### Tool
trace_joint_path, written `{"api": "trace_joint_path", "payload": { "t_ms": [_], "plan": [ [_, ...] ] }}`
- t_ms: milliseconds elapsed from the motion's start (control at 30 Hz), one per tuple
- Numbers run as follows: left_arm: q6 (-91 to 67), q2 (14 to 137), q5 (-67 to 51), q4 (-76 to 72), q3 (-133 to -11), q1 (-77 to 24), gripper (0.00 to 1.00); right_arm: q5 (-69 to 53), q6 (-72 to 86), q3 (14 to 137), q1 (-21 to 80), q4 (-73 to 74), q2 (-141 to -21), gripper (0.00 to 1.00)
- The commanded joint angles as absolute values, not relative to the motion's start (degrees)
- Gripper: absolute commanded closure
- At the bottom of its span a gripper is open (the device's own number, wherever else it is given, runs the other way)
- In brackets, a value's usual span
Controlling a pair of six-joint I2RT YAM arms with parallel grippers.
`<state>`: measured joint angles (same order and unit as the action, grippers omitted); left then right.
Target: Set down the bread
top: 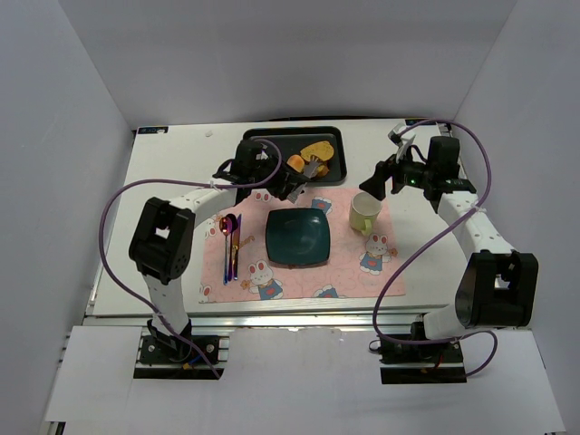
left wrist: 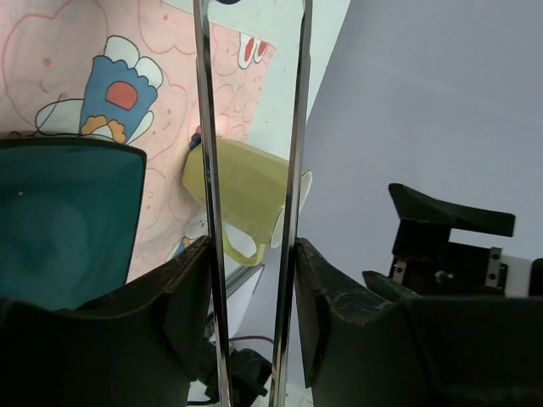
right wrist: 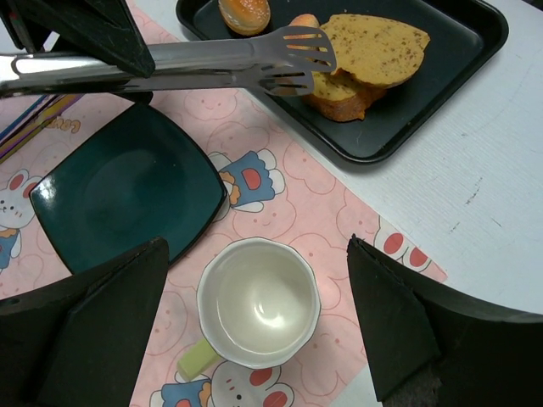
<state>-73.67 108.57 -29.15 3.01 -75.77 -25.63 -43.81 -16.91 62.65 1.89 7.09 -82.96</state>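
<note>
Slices of brown bread [right wrist: 373, 49] lie in the black tray [right wrist: 462, 64], also seen from above [top: 318, 149]. My left gripper [top: 292, 186] is shut on metal tongs [left wrist: 293, 127]. The tong tips [right wrist: 297, 61] stand slightly apart at the left end of the bread and hold nothing. The dark teal plate [top: 297, 237] sits empty on the pink placemat [top: 381, 263], and it shows in the right wrist view [right wrist: 127, 186]. My right gripper [right wrist: 254, 326] is open and empty, hovering over the pale green cup [right wrist: 259, 301].
A round bun [right wrist: 244, 13] lies in the tray next to the bread. A spoon and chopsticks [top: 231, 245] lie on the mat left of the plate. The cup [top: 364, 213] stands right of the plate. White walls enclose the table on three sides.
</note>
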Motion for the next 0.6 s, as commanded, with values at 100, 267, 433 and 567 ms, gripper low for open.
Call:
{"api": "trace_joint_path", "payload": {
  "t_ms": [100, 267, 433, 567],
  "plan": [
    [-78.05, 110.47, -29.18, -1.49, -77.69, -25.75, 0.49, -45.18, -16.7, 61.96, 1.41, 5.1, -81.21, 0.11],
    [-79.28, 112.14, -28.83, -2.64, -78.05, -25.75, 0.49, -45.18, -16.79, 61.79, 1.06, 5.1, -81.04, 0.11],
    [-81.29, 113.38, -28.56, -5.36, -78.66, -25.66, 0.5, -45.35, -16.79, 61.61, 0.7, 5.18, -80.86, 0.11],
    [-83.4, 112.5, -29.44, -7.64, -78.31, -25.66, 0.51, -45.35, -17.05, 61.52, 0.62, 5.36, -80.77, 0.11]
  ]
}}
